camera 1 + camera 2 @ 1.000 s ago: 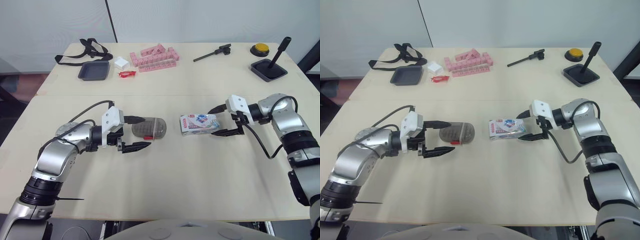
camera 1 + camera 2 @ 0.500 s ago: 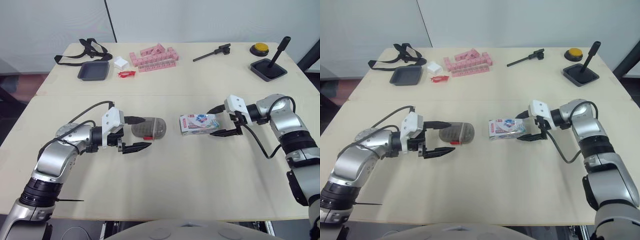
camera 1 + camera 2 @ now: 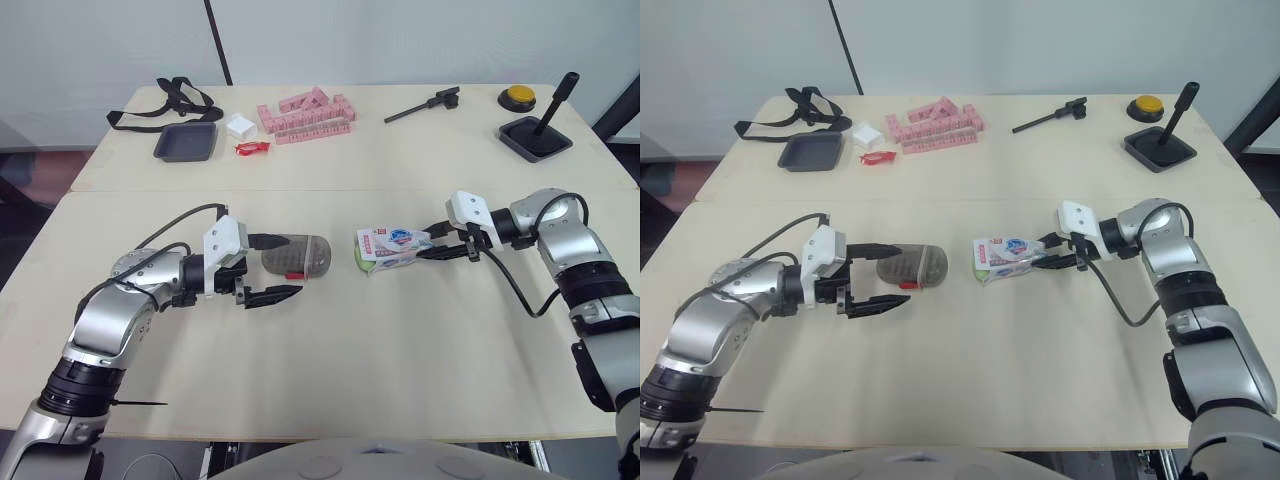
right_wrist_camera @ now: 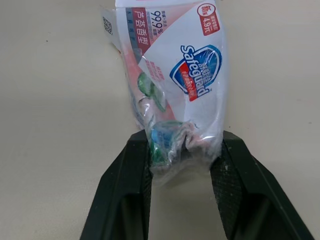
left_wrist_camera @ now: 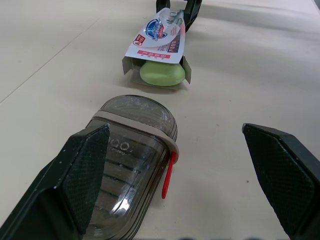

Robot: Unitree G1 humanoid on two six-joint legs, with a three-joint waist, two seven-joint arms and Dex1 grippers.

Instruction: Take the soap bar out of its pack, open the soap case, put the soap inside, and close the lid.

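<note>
Both arms are bent and reach inward. The left claw [image 3: 292, 263] stands wide open; the right claw [image 3: 432, 248] pinches the pack [image 3: 393, 243].

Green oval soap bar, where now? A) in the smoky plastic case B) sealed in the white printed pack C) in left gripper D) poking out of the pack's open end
D: the green oval soap bar protrudes from the open end of the white printed pack.

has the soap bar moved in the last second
Yes. The green soap bar now pokes out of its pack, toward the soap case, which stayed put.
</note>
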